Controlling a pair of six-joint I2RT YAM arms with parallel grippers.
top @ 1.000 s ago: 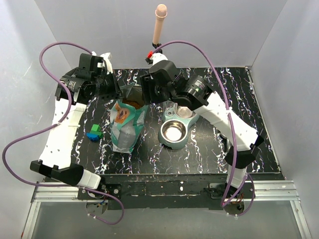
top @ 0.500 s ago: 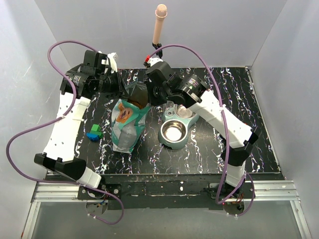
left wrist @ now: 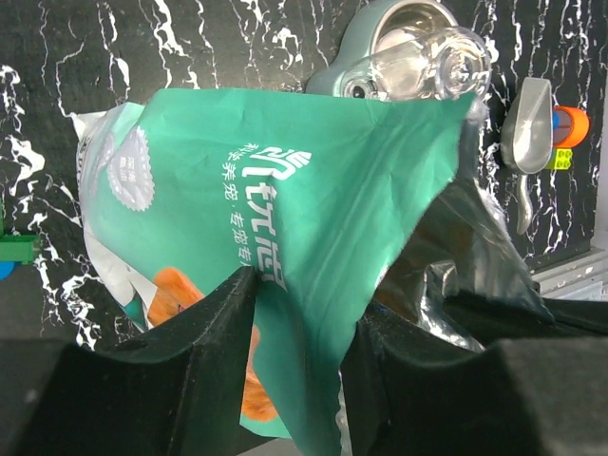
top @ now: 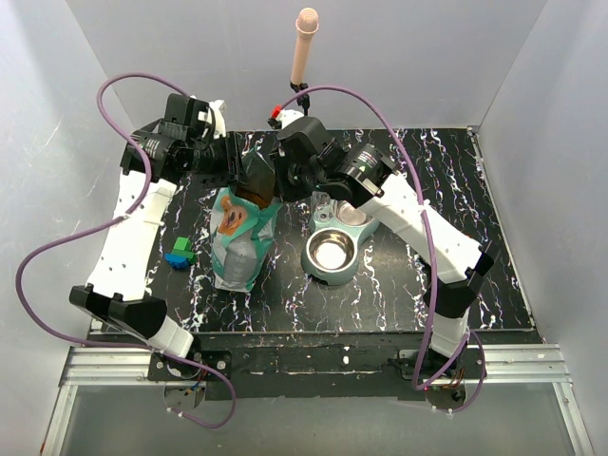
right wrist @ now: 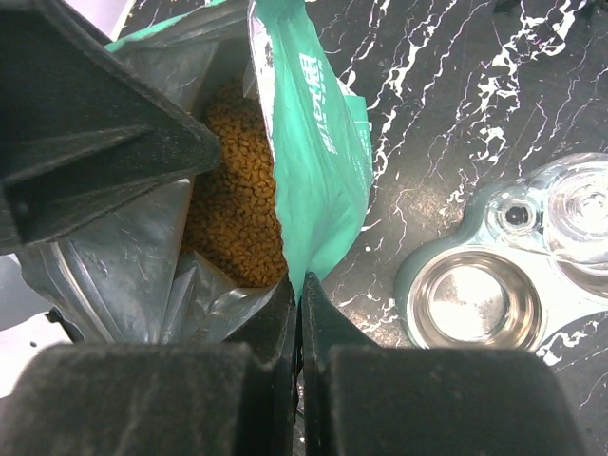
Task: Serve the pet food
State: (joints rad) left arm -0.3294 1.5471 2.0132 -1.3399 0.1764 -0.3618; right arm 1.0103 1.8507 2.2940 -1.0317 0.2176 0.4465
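Note:
The teal-green bag (top: 242,242) stands on the black marbled table, its mouth held wide. Brown pet food (right wrist: 237,180) fills the inside and also shows from above (top: 255,198). My right gripper (right wrist: 297,285) is shut on the bag's right rim (right wrist: 313,142); in the top view it (top: 282,180) sits at the mouth. My left gripper (left wrist: 299,294) is open, its jaws standing apart around the bag's left wall (left wrist: 285,190); from above it (top: 239,169) is at the mouth's far-left side. A steel bowl (top: 331,253) in a teal feeder lies right of the bag.
The feeder (right wrist: 472,299) carries a clear water dome (left wrist: 427,62). A grey scoop (left wrist: 530,142) lies by an orange and green block near the back edge. Green and blue blocks (top: 179,253) sit left of the bag. A pinkish peg (top: 306,43) stands behind the table.
My right gripper closed onto the bag's right rim. The left gripper's jaws have parted from their earlier pinch on the left rim, and the left arm has shifted slightly right.

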